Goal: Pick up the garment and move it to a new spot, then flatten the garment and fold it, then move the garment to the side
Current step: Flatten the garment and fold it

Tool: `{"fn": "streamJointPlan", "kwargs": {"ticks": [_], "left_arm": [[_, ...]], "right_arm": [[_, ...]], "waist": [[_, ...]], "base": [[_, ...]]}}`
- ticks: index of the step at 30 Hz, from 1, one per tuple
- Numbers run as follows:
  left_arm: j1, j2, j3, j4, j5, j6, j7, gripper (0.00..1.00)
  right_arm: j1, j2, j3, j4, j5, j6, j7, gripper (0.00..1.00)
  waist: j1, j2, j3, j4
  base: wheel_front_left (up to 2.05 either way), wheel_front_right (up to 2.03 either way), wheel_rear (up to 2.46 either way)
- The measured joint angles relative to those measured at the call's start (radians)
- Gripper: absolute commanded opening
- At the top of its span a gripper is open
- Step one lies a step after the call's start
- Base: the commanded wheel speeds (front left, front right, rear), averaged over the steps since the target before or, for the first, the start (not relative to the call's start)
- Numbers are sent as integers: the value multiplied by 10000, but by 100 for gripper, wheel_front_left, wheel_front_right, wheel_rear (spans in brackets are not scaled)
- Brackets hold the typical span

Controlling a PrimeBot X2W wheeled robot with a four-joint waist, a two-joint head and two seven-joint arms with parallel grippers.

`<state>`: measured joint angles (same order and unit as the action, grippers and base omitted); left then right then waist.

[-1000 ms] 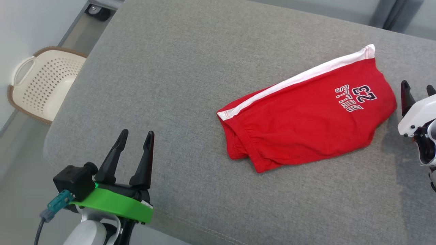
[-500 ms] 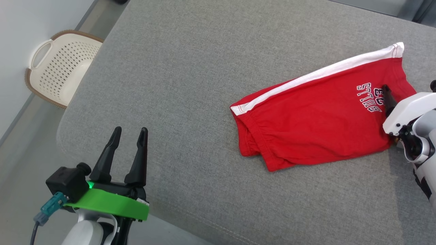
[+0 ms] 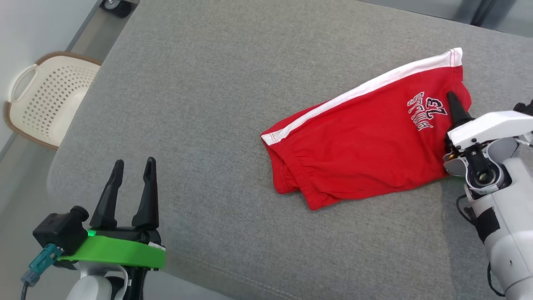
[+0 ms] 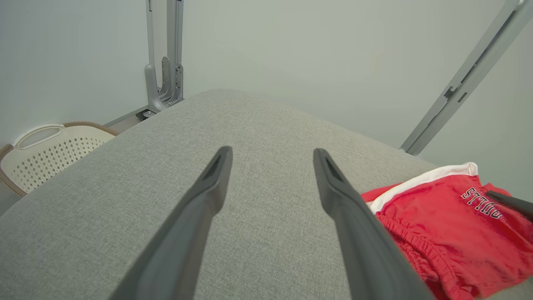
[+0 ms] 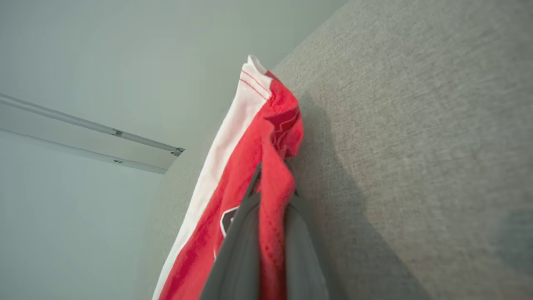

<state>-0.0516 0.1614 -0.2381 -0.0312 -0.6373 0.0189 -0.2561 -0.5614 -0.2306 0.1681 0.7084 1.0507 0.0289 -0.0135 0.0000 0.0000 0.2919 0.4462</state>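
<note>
The left gripper (image 3: 134, 162) hovers at the cushion's (image 3: 233, 104) near left corner, jaws apart, well apart from the shorts (image 3: 358, 150). To the right, the right gripper (image 5: 272, 183) has its jaws clamped on the shorts' right edge, red cloth pinched between them. One finger (image 3: 454, 109) lies just right of the lettering, and the white wrist covers the near right corner. The shorts lie folded on the cushion, right of middle, with a white stripe along the far side. A basket (image 3: 46, 100) sits on the floor off the cushion's left edge. Farther back stands a metal frame (image 4: 166, 62) against the wall.
</note>
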Motion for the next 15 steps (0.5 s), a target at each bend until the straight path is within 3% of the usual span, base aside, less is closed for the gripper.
{"fn": "streamJointPlan", "kwargs": {"ticks": [4,8,15], "left_arm": [[83,-167,150,115,165,-184,0,100],[243,-201,244,201,276,-288,0,100],[755,-196,382,280,458,-466,0,100]], "right_arm": [[618,322,-566,-418,721,322,-307,0],[1439,635,-1060,-968,1367,418,-533,0],[2966,878,-1354,-1873,1639,293,-976,0]], "waist": [[0,0,-224,-408],[0,0,-524,-868],[0,0,-1017,-1789]], "base": [[0,0,0],[0,0,0],[0,0,0]]}}
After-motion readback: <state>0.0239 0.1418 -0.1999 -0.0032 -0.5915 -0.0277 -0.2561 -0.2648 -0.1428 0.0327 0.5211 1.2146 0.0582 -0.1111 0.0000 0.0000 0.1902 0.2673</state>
